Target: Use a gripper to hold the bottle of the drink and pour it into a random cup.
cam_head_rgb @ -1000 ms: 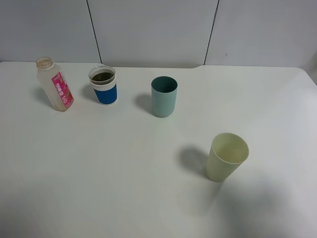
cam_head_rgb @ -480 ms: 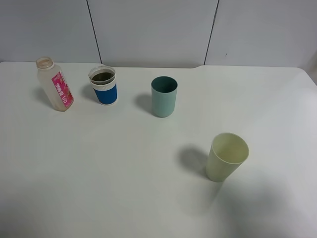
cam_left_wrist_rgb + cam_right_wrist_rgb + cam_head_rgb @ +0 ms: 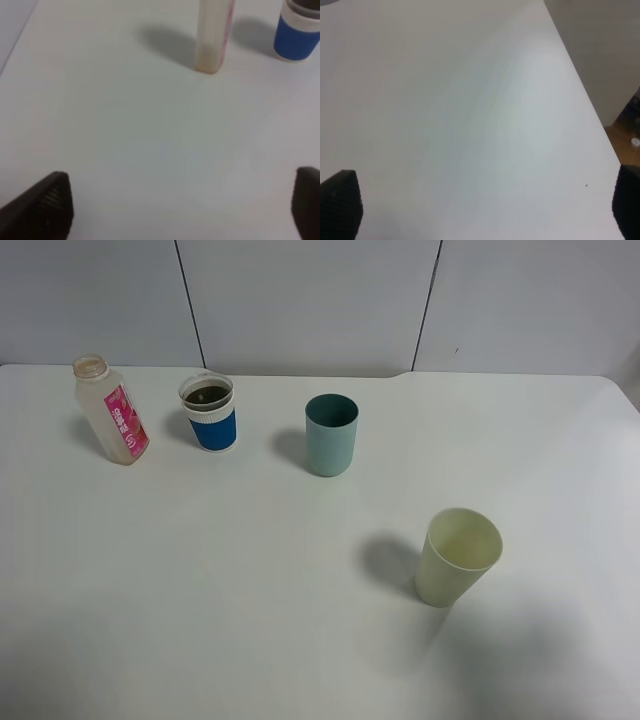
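White table [image 3: 250, 590]; pour apparently done: brown drink [image 3: 207, 395] fills blue-and-white paper cup [image 3: 209, 413], three o'clock of emptied pink-labelled translucent plastic bottle [image 3: 110, 409]. Left hand [image 3: 182, 210] and right hand [image 3: 485, 205] both spread wide, empty. Next: retreat only.

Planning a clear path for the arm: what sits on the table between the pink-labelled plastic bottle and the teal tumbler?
In the exterior high view, only the blue paper cup holding brown drink stands between the pink-labelled plastic bottle and the teal tumbler.
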Controlling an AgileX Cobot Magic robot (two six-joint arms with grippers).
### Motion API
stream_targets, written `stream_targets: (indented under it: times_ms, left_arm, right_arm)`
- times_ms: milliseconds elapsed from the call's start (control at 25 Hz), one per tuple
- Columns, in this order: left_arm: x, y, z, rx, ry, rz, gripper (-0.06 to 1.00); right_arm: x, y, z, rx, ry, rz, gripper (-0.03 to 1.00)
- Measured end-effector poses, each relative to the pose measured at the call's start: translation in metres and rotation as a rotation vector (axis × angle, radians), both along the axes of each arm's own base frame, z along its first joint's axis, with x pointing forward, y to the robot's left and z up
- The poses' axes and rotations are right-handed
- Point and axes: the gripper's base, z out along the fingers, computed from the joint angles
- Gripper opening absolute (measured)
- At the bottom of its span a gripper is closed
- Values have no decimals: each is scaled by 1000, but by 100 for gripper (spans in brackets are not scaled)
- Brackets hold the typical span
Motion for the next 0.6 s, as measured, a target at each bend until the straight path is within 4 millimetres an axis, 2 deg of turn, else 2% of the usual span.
stream_targets:
  times_ms: [600]
  left_arm:
    - [0,0,0,-1,3,2,82]
  right_arm:
    - [0,0,0,0,0,0,100]
